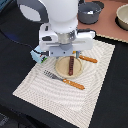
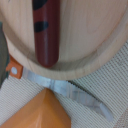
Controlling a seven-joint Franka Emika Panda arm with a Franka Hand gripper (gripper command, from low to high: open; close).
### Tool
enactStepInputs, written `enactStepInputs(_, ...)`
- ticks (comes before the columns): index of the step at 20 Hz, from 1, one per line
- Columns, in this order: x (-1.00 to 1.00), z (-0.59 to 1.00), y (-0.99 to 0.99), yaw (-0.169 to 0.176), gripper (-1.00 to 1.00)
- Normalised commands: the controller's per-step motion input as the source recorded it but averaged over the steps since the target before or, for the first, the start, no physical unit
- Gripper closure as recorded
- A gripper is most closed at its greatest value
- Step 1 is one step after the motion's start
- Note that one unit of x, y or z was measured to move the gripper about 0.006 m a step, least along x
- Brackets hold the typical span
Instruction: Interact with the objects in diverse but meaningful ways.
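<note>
Sausage lies on wooden plate on placemat, fork near. Saucepan at the back, right of center. Wrist view alone shows knife blade. Gripper state: open

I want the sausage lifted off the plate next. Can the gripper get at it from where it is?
Probably yes: the sausage lies uncovered on the wooden plate, with the arm right above; the gripper itself is in view.
</note>
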Motion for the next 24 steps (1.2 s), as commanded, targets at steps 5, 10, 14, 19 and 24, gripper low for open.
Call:
enactStepInputs(5, 0.24, -0.13, -0.01, -0.007, -1.0)
enactStepInputs(10, 0.31, -0.11, 0.0, -0.019, -1.0)
enactStepInputs(14, 0.45, -0.05, 0.0, -0.058, -1.0)
enactStepInputs(19, 0.57, 0.0, 0.0, -0.096, -1.0)
enactStepInputs(24, 0.57, 0.0, 0.01, -0.101, -1.0)
